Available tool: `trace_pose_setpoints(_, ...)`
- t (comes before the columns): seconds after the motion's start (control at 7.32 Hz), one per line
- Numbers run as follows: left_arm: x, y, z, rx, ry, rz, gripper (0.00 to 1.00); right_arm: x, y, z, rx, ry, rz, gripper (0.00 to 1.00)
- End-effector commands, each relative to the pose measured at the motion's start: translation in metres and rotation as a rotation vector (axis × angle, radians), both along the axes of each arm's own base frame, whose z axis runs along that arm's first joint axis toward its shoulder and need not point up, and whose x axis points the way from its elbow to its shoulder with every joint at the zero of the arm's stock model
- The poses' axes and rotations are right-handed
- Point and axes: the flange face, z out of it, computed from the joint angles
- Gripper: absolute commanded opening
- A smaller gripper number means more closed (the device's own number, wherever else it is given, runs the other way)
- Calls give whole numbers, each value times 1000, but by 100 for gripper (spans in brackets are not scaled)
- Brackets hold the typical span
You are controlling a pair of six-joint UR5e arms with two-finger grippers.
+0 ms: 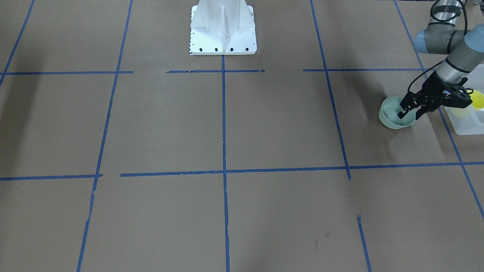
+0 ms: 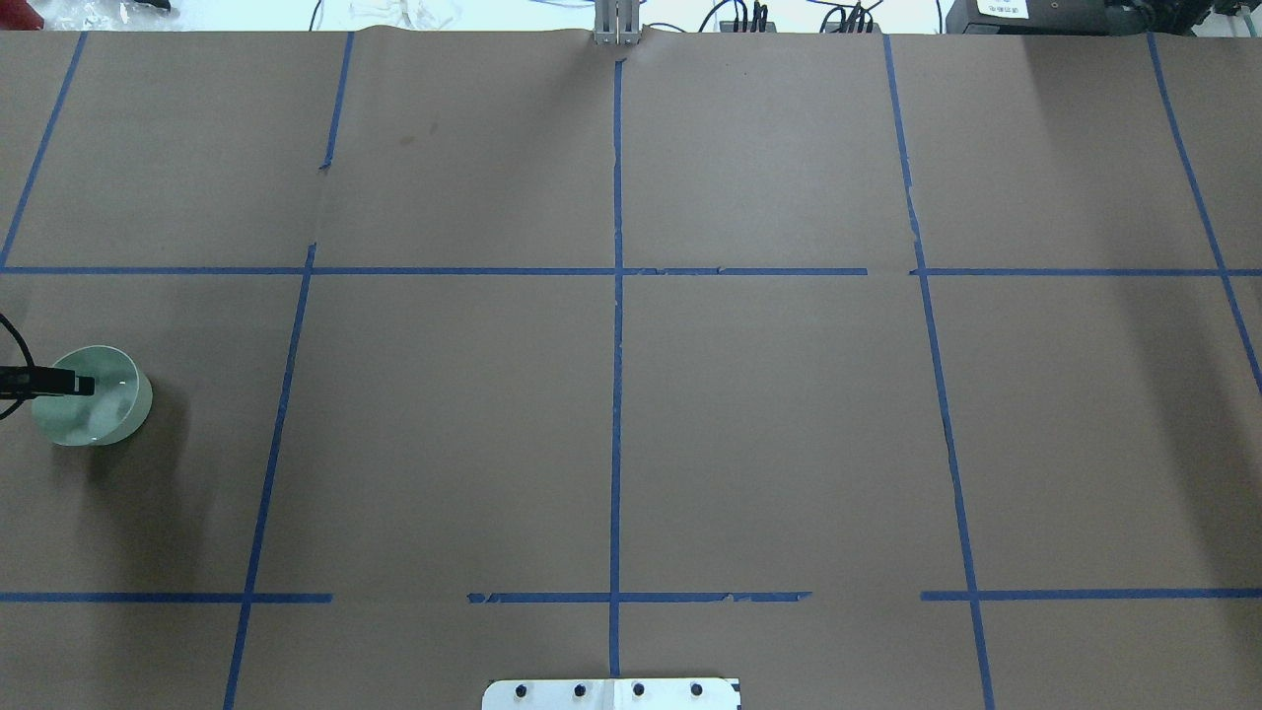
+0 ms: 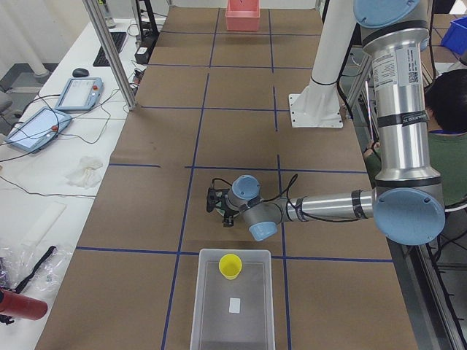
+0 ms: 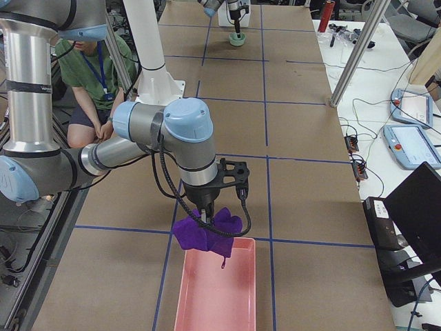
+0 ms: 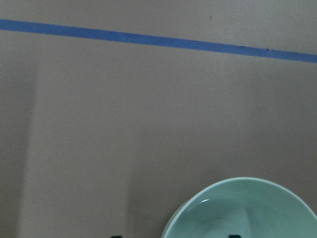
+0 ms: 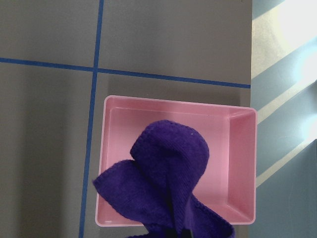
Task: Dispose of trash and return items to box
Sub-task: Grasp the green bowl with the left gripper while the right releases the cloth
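My left gripper [image 1: 409, 115] stands at the mint-green bowl [image 1: 389, 121], at the right side of the front-facing view. Its fingers are apart, one inside the bowl and one outside its wall, and they do not press the wall yet. I think the step is to take the bowl by its rim, so I should close slowly until the wall is firmly pinched, lift straight up, and carry it level to the frosted white box [image 1: 467, 126] just beside it. The yellow cup [image 3: 230, 265] already stands in one end of the box, so I should put the bowl down away from it. My right gripper [image 4: 209, 215] is closed on a purple cloth [image 6: 163, 168], which hangs over the pink bin [image 6: 237, 148]. It needs only to open there. I can read no writing: the label [image 3: 413, 73] on my near arm is too small.
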Motion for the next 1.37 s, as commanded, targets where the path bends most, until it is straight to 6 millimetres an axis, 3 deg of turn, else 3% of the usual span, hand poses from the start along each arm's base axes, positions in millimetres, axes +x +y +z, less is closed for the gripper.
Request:
trace_pose_setpoints(0.0, -1, 0, -17, 3, 13, 4, 0, -3, 5, 18, -35, -27, 2, 0)
trace_pose_setpoints(0.27, 3, 3, -65, -43, 51, 77, 0, -3, 4, 39, -71, -40, 0, 4)
trace_pose_setpoints(0.41, 2, 4, -74, -42, 74, 96, 0, -2, 2, 65, -77, -42, -2, 15)
trace_pose_setpoints(0.55, 2, 5, -77, -44, 85, 110, 0, 2, -7, 91, -45, -26, 3, 38)
trace_pose_setpoints(0.68, 0, 4, -79, -39, 88, 111, 0, 5, -13, 113, -19, -14, 8, 93)
trace_pose_setpoints(0.82, -5, 3, -81, -35, 95, 109, 0, 5, -15, 112, 3, -12, 10, 100)
trace_pose_setpoints(1.09, -17, 10, -83, -21, 103, 136, 0, -4, -19, 105, -6, -134, 85, 100)
trace_pose_setpoints(1.23, -38, 9, -78, -8, 99, 148, 0, -10, -22, 98, -65, -226, 208, 100)
